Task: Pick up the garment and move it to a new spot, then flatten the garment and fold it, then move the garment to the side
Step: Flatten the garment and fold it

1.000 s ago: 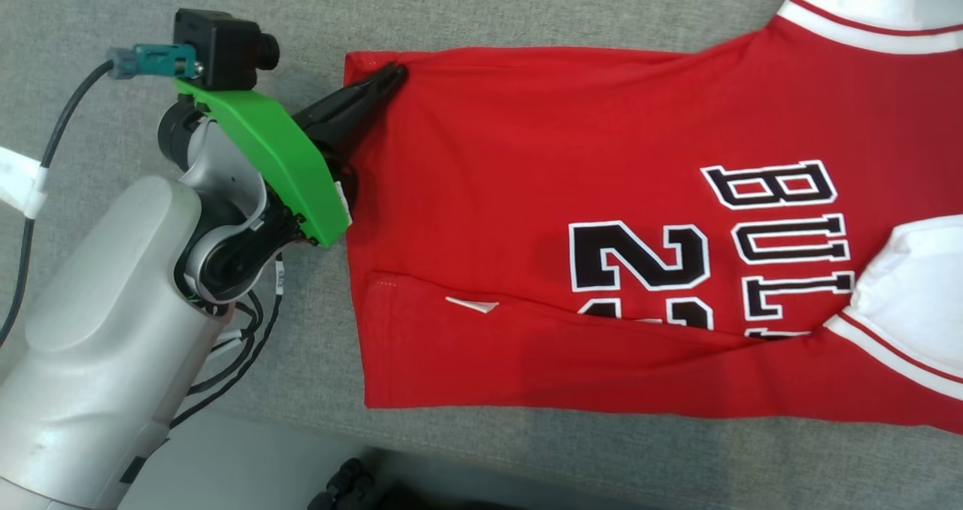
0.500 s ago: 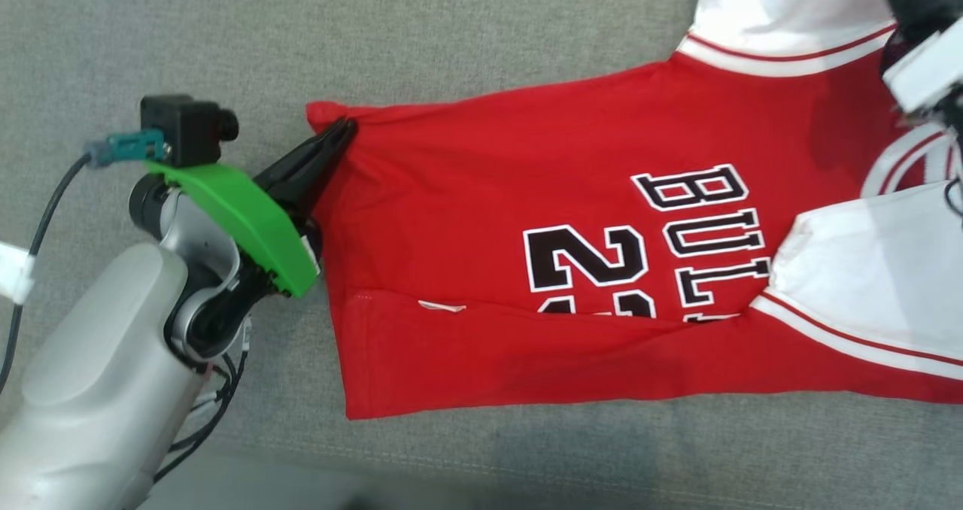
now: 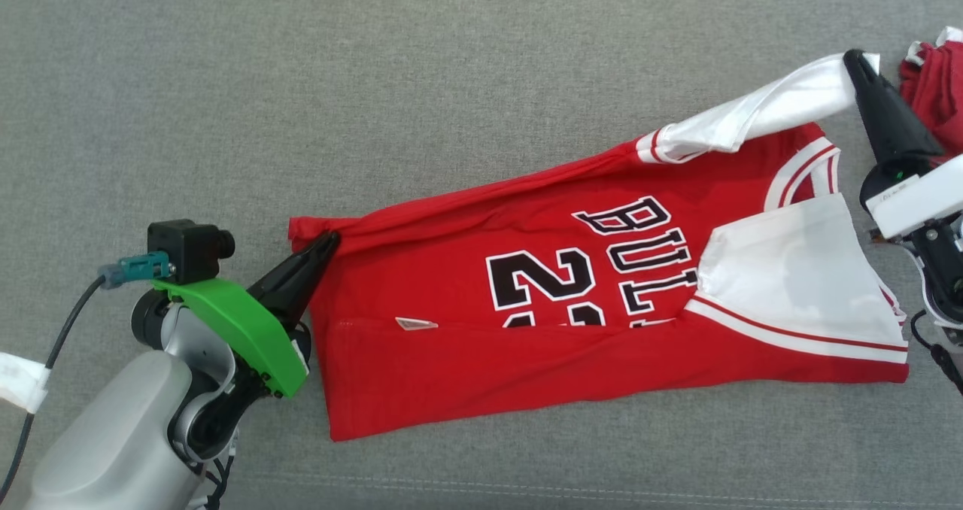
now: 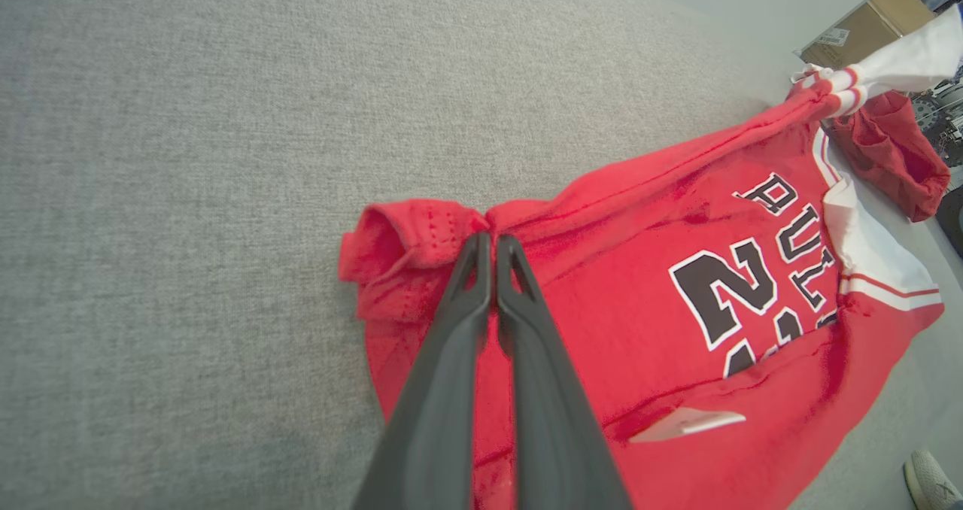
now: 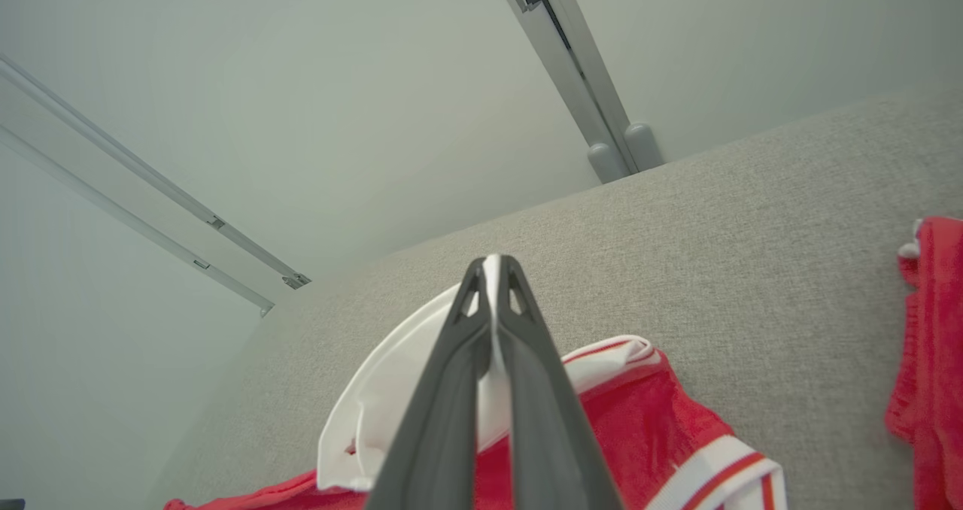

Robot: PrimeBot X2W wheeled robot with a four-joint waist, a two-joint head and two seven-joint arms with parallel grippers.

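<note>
1. The head view takes in the whole red basketball jersey with white sleeves and black lettering (image 3: 466, 367). It lies on the grey woven fabric surface (image 3: 376, 81), spread across the middle and right of that view, with its hem toward the robot's left and its collar toward the right.
2. In that view the left gripper (image 3: 328, 241) has its jaws pressed together on the far hem corner. The right gripper (image 3: 856, 62) is closed on the tip of the far white sleeve (image 3: 760, 111), which is lifted and pulled into a taut band.
3. The left wrist view adds the detail at the hem: the corner is bunched into a small red roll around the two dark fingertips, which touch each other. It also brings in a pale shoe (image 4: 931, 481) on the floor at its lower right corner.
4. The right wrist view shows white cloth pinched in the narrow slit between that gripper's fingers. Behind them are a pale wall and a grey metal rail (image 5: 572, 66).
5. A second crumpled red cloth (image 3: 937, 81) lies just beyond the right gripper, apart from the jersey.
6. The jersey's front faces up, with white-outlined black letters "BUL" and a numeral.
7. Its near side is folded up over the front, hiding the lower part of the print. A small white tag (image 3: 415, 323) lies on that fold.
8. The near sleeve (image 3: 790, 269) lies flat, edged with red stripes.
</note>
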